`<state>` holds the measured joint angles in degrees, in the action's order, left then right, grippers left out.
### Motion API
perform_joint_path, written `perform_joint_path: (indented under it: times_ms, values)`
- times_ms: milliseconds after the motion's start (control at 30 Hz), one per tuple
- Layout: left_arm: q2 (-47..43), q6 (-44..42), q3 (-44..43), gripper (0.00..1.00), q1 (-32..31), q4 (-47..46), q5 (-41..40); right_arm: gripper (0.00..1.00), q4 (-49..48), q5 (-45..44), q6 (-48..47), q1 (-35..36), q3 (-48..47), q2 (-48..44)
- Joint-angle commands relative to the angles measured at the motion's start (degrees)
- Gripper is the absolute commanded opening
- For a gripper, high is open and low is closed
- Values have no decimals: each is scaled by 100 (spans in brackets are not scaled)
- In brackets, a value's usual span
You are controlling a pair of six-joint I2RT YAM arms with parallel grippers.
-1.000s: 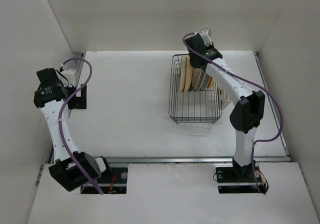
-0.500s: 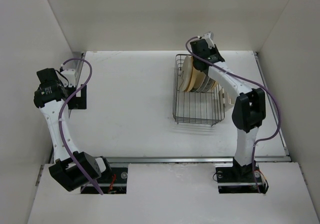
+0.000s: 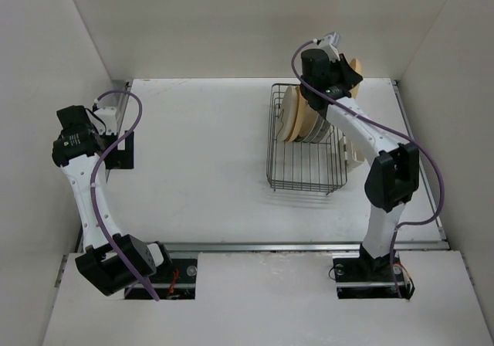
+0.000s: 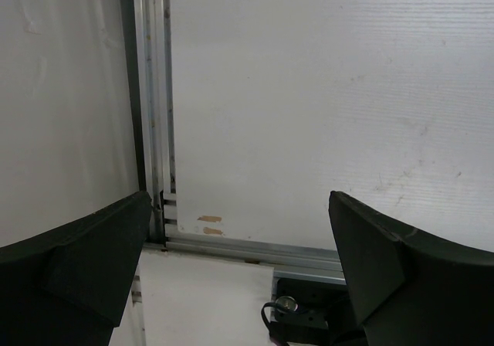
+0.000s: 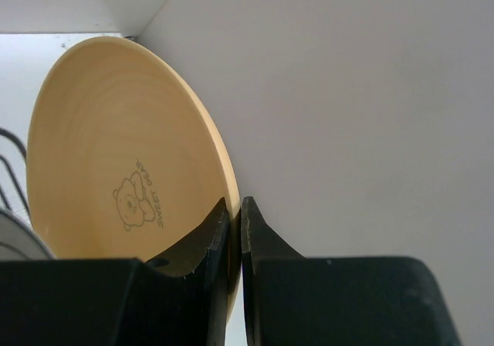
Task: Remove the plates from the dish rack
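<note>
The left gripper [image 4: 239, 273] had not moved over the last second. It stood at the far left edge of the table [image 3: 201, 153], its jaws spread wide and empty. Its wrist camera looked down on a metal rail [image 4: 154, 130] and bare white board.

The dish rack [image 3: 305, 172] sat right of centre, its near edge shifted slightly to the right of where it had been a second earlier. The remaining plates [image 3: 297, 114] stood on edge at its far end. The cream and yellow ones were on the left of the row, with grey-white ones behind them toward the right.

The right gripper [image 5: 235, 207] had been low among those plates a second before. It had since risen above the rack's far right corner, pinched narrowly on the rim of a yellow-orange plate [image 5: 116, 153]. That plate hung clear of the wires, on edge. It was plain apart from faint rings and a small printed bear with lettering.

The held plate was close to the back wall [image 3: 231, 22], near the right corner. The broad stretch of table between the left arm and the rack lay open, with more in front of the rack down to the near rail [image 3: 309, 245].
</note>
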<state>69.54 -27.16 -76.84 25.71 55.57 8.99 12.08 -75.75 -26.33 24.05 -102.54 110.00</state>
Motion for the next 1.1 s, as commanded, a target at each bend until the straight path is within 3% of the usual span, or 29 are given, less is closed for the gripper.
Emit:
perform_joint_path:
  times_ms: [0,267,500,767,833,867,900,967,1067]
  values:
    - [-81,-53,-77,99,-5,129,23,0,-531,-380,-373,-32,-82,-408]
    - [-28,-53,-77,99,-5,129,137,0,-645,-503,-566,-32,-476,-681]
    - [25,0,-77,99,-5,182,436,0,-592,-371,-567,670,-1566,-875]
    - [77,-193,-235,99,-5,446,1815,0,-540,-169,-313,1637,-1857,-682]
    - [77,-324,-235,99,-5,586,1921,0,141,356,230,1927,-2102,-525]
    - [77,-386,-235,99,-5,586,1974,0,859,794,1521,1989,-2399,-419]
    - [77,-448,-235,99,-5,656,1975,0,2093,2077,2169,1989,-2994,-313]
    - [77,-867,-235,99,-5,875,1975,0,2221,3314,3147,1989,-2843,-242]
    - [77,-1239,-489,99,-5,1227,2106,0,1396,5434,3204,2059,-1868,-312]
